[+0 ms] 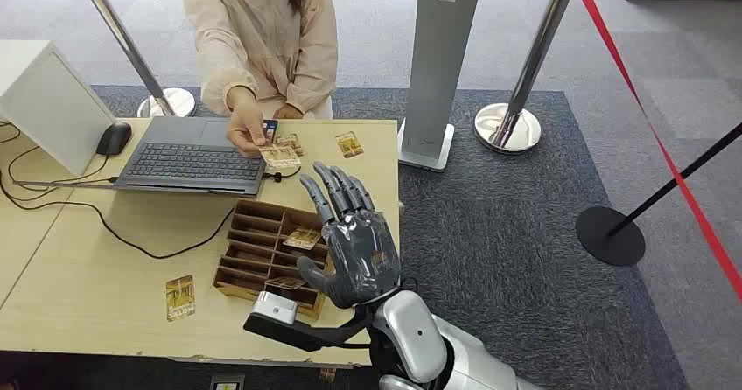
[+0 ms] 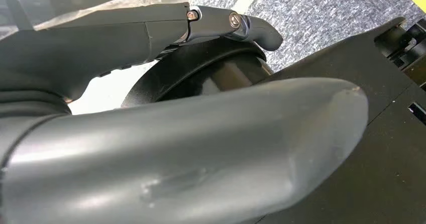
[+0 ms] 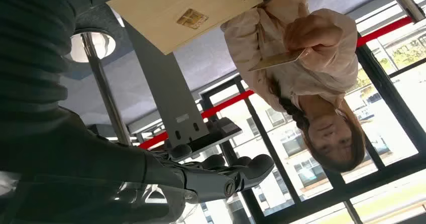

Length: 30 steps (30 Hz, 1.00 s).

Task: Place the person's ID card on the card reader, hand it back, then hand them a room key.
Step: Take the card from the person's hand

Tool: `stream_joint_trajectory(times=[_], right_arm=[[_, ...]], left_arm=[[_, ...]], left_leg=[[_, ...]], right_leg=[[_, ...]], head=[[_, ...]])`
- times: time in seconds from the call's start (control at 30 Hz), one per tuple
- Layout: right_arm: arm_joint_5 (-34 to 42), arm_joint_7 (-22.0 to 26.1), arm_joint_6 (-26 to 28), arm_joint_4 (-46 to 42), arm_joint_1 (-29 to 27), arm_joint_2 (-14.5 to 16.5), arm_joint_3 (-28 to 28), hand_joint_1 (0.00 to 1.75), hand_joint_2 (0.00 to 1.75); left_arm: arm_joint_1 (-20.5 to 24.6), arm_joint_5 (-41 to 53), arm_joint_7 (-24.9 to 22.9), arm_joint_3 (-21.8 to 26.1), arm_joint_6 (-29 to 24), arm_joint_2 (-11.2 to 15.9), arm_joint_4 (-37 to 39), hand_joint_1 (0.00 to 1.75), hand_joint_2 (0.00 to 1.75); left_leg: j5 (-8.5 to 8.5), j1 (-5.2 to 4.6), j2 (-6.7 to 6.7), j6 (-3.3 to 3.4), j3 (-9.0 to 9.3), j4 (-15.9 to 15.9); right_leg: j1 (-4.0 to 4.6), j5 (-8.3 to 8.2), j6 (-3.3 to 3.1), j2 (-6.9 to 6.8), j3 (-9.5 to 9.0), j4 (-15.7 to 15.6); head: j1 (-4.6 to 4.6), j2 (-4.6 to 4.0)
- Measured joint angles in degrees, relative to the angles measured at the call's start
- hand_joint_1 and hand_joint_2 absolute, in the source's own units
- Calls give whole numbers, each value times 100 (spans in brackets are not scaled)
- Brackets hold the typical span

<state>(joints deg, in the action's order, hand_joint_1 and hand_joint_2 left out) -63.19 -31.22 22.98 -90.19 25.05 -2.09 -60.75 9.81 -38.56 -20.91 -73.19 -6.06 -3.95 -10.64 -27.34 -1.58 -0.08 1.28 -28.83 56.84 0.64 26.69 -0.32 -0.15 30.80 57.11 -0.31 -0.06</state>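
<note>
Clearly empty, the glossy grey right hand spreads straight fingers over the slotted wooden tray near the table's right edge; the person's hand pinches a flat gold ID card (edge-on in the wrist view); left hand's state unreadable

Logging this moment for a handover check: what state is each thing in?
Robot's grey right hand: raised, open, empty.
Robot's left hand: open or closed unclear.
Person's tan ID card: held out in the person's hand.
Grey laptop: open.
Brown wooden divided tray: holds cards.
</note>
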Motion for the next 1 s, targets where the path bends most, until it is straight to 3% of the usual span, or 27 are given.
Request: stream_joint_trajectory(times=[0.3, 0.7, 1.0], right_arm=[[176, -56, -205, 610, 407, 138, 23, 0, 175], [73, -130, -341, 1539, 1074, 642, 23, 0, 175], [8, -73, -307, 1999, 1243, 940, 10, 0, 175]], left_arm=[[65, 85, -354, -111, -207, -139, -2, 0, 0], [79, 91, -349, -151, -203, -162, -1, 0, 0], [83, 73, -342, -208, -206, -180, 8, 0, 0]], left_leg=[[1, 0, 1, 0, 1, 0], [2, 0, -2, -1, 2, 0], [2, -1, -2, -2, 2, 0]], right_leg=[[0, -1, 0, 0, 0, 0], [0, -1, -1, 0, 1, 4], [0, -1, -1, 0, 1, 3]], head=[[1, -1], [1, 0], [0, 1]])
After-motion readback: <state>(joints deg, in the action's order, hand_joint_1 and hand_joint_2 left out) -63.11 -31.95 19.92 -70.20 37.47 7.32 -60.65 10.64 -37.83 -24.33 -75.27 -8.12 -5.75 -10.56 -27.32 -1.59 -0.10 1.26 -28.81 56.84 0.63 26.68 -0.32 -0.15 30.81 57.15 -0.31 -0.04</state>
